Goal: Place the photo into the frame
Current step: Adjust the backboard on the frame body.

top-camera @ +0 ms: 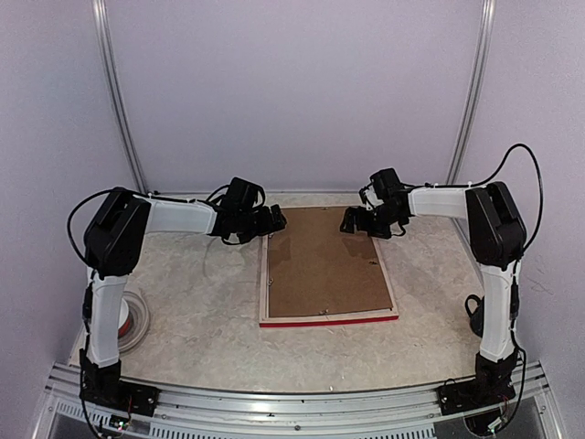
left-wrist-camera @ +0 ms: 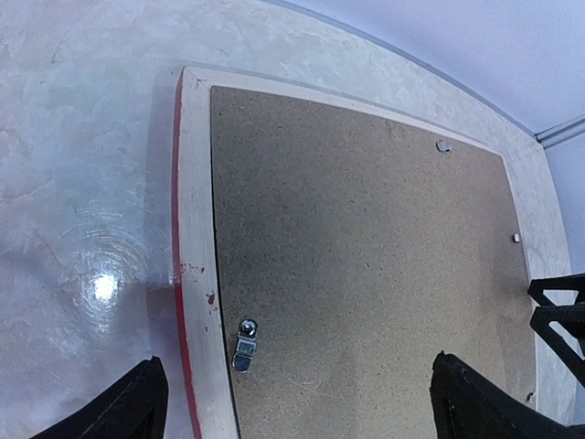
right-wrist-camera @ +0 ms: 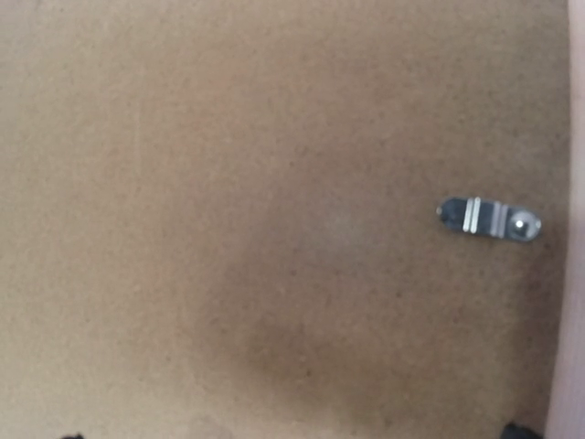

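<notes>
The frame (top-camera: 264, 279) lies face down on the desk (top-camera: 201, 311), directly beneath and between the two grippers, with its pale wood back up and its red front showing only as a thin line along the edges. The left gripper (top-camera: 274, 219) hovers with its jaws wide apart over one far corner. The right gripper (top-camera: 352, 223) is just as wide open and empty over the other.

The frame looks rigid and fairly solid. Because it sits flush on the desk, pinching an outer rail is likely the best hold. Its recess is filled by a brown backing board (top-camera: 324, 270), thin and stiff, probably light. Small metal clips (left-wrist-camera: 245, 343) sit near the board's edge below the left gripper, but I cannot tell whether they lock it in.

The photo appears in no view, and it may or may not be under the board. Being paper, it would crease easily.
</notes>
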`<state>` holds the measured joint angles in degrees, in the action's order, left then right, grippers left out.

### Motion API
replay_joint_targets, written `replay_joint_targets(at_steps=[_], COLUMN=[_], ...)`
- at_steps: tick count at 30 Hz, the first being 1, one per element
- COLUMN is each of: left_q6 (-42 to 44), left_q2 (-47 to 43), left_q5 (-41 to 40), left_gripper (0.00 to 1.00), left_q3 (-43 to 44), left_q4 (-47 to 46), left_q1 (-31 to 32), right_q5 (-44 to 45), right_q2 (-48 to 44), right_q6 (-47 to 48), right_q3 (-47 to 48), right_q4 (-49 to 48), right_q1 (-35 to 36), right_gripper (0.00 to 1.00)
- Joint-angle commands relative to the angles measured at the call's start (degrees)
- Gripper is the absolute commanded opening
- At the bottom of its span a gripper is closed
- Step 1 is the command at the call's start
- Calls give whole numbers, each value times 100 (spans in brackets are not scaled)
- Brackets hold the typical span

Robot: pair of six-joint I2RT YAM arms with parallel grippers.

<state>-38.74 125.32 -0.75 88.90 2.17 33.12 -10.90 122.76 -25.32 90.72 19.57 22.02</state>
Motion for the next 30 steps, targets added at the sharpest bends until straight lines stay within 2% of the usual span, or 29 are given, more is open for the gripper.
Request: replay_joint_targets(at_steps=[1,16,24,30], left_q6=[-17,-150,-175,-195], left_q2=[141,19,44,89], left_q5=[40,203,185,218], left_gripper=[99,99,99,99], left_q3=[125,-143,-194,-199], left_q4=[-31,-152,-171,-170], left_q1=[10,157,211,230], right_q5=[180,251,-240,-115], right_q2=[-162,-809,-1135,-1289], right_q6=[-8,-27,-212,-220], right_q3=[-207,-1101,-1662,-1730], right_q4=[247,102,-248,-195], right_q1=[44,189,310,364], right_gripper=[99,99,99,99])
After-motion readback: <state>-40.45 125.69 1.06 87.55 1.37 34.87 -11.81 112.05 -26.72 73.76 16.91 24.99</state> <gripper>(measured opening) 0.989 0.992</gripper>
